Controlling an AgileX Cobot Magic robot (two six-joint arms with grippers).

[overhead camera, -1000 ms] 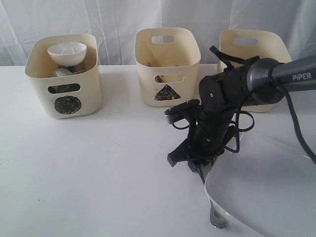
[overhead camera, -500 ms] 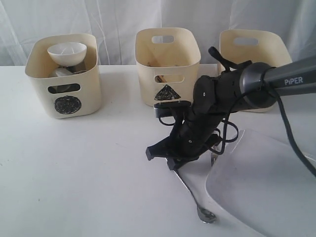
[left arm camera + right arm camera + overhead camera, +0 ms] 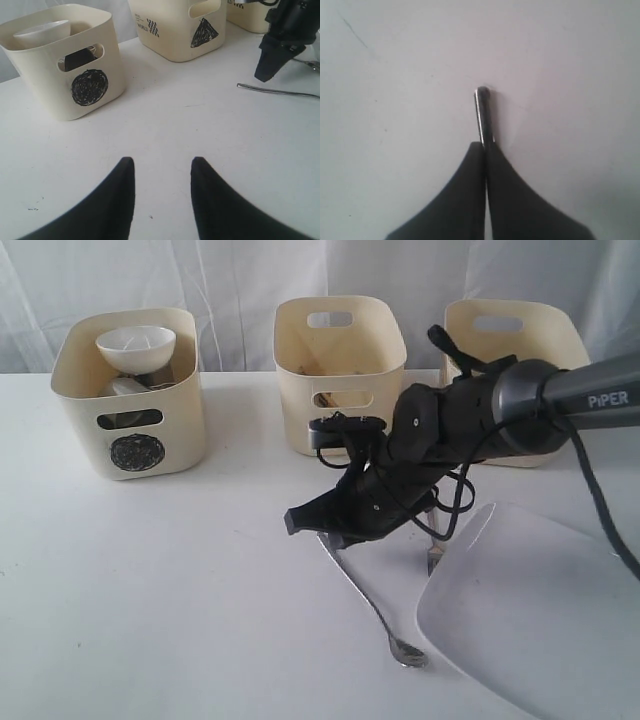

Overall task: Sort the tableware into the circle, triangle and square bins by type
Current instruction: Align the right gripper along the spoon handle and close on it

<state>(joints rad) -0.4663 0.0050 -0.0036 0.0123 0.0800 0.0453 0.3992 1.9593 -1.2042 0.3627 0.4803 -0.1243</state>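
Note:
My right gripper (image 3: 322,535) (image 3: 485,146) is shut on the handle end of a long steel utensil (image 3: 370,602) (image 3: 482,112), low over the white table. The utensil's far end (image 3: 410,654) rests on the table beside the large white plate (image 3: 530,625). A second steel piece (image 3: 432,558) lies at the plate's edge, partly under the arm. The circle bin (image 3: 128,410) (image 3: 65,65) holds a white bowl (image 3: 136,344) on top of other items. The triangle bin (image 3: 340,375) (image 3: 175,30) stands at centre back. My left gripper (image 3: 162,162) is open over bare table.
A third cream bin (image 3: 510,335) stands at the back right, its front mark hidden by the right arm (image 3: 480,420). White curtains close off the back. In the left wrist view, the right gripper (image 3: 272,60) and the utensil (image 3: 280,92) show at the far side.
The right gripper has moved left, away from the plate, and shut on the utensil's handle. The utensil has slid left with it. The left gripper has not moved.

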